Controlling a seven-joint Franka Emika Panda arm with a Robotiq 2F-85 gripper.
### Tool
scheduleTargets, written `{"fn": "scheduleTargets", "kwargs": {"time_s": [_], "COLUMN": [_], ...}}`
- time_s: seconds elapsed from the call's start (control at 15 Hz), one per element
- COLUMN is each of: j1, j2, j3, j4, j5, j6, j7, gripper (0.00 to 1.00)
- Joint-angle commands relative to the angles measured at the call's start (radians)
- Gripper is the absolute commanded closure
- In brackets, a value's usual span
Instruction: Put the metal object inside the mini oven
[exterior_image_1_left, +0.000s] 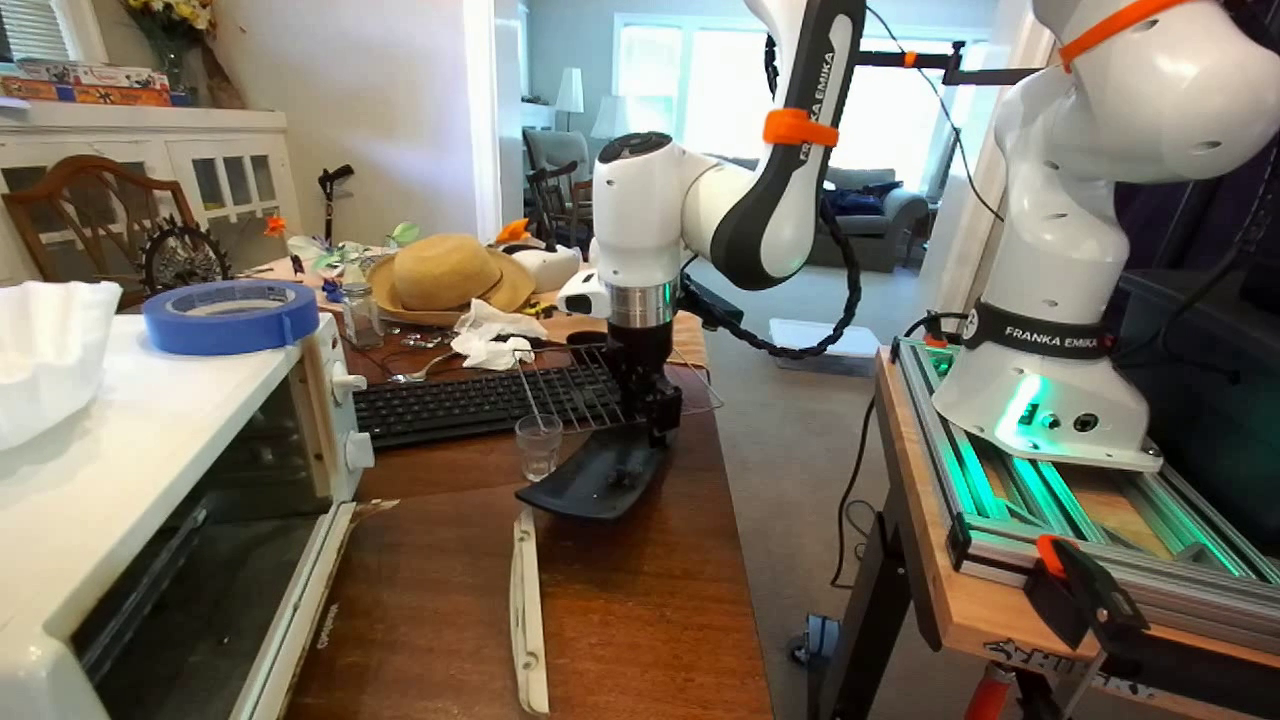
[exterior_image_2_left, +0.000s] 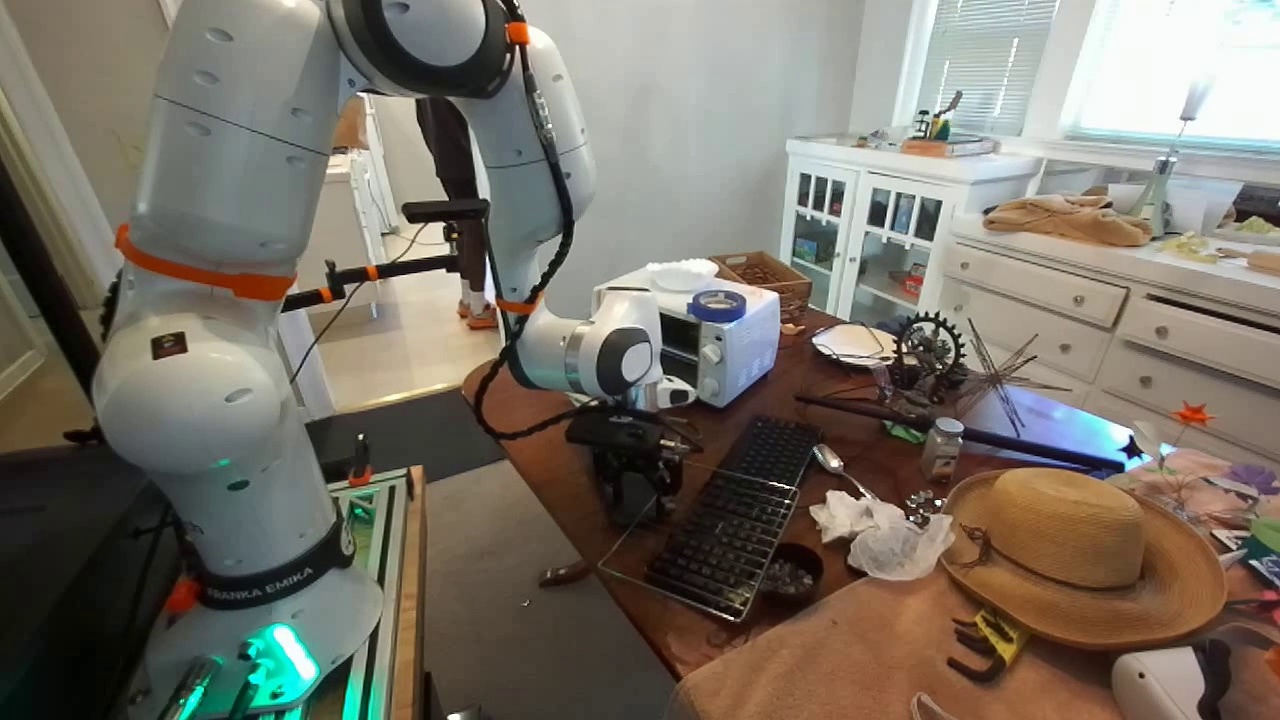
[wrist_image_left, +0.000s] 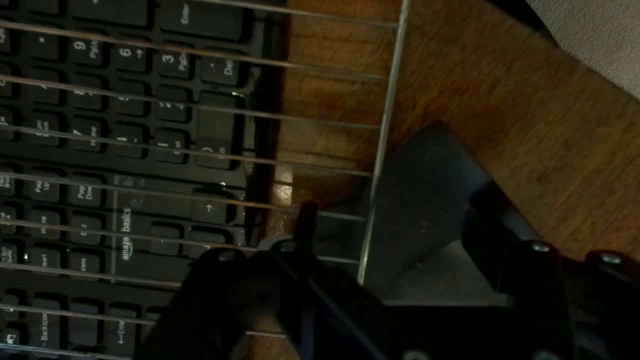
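Observation:
The metal object, a shallow dark grey tray, lies on the brown table beside the keyboard. In the wrist view the tray spreads below and between the fingers. My gripper is low over the tray's far end, pointing down. In the wrist view the gripper has its fingers wide apart, one beside each long side of the tray; contact cannot be told. In an exterior view the gripper hides most of the tray. The mini oven is white; its front looks open, with a rack inside. It also shows here.
A wire rack lies over the keyboard, its edge crossing above the tray. A small glass stands beside the tray. A slim whitish bar is between tray and oven. Blue tape sits on the oven.

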Motion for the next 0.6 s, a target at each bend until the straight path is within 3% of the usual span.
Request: {"fn": "scheduleTargets", "kwargs": {"time_s": [0.0,0.53], "j1": [0.007,0.057], "j2": [0.000,-0.027], "j3": [-0.008,-0.012], "j4": [-0.008,0.009], "j5": [-0.004,-0.017], "j6": [0.011,-0.032], "j7": [0.052,0.113], "gripper": [0.20,0.20]}}
